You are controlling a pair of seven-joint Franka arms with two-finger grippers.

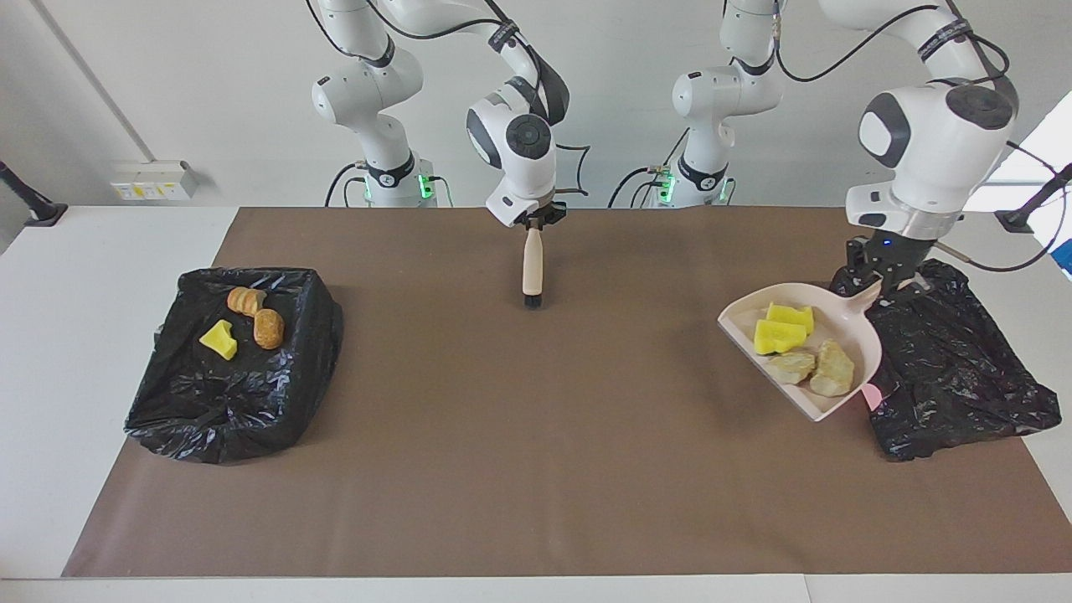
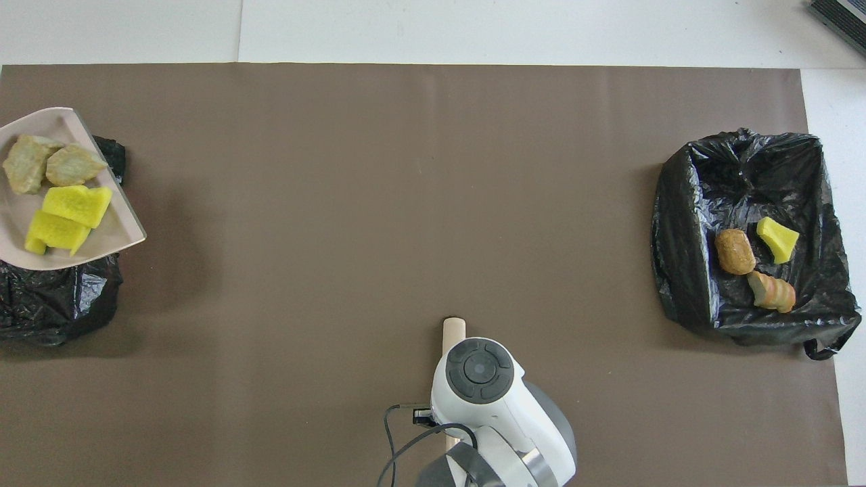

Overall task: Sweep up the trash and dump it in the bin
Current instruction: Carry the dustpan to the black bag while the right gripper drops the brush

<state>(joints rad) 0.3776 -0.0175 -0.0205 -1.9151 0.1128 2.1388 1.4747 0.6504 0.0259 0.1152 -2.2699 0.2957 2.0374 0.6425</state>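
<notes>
My left gripper [image 1: 877, 280] is shut on the handle of the beige dustpan [image 1: 840, 325], which hangs over the edge of a crumpled black bag bin [image 1: 946, 360] at the left arm's end. Several trash lumps lie in the pan: two yellow chunks [image 1: 780, 329] and two tan pieces [image 1: 825, 368]. In the overhead view the dustpan [image 2: 120, 226] with its trash [image 2: 67, 206] shows at the frame edge, and the left gripper is out of that view. My right gripper [image 1: 533, 224] is shut on the brush [image 1: 532, 264], which hangs bristles down over the mat.
An open black-lined bin [image 1: 243, 394] at the right arm's end holds a yellow chunk [image 1: 219, 339] and two brown pieces [image 1: 268, 328]. A brown mat [image 1: 536, 469] covers the table. A pink patch [image 1: 873, 395] shows at the crumpled bag's side.
</notes>
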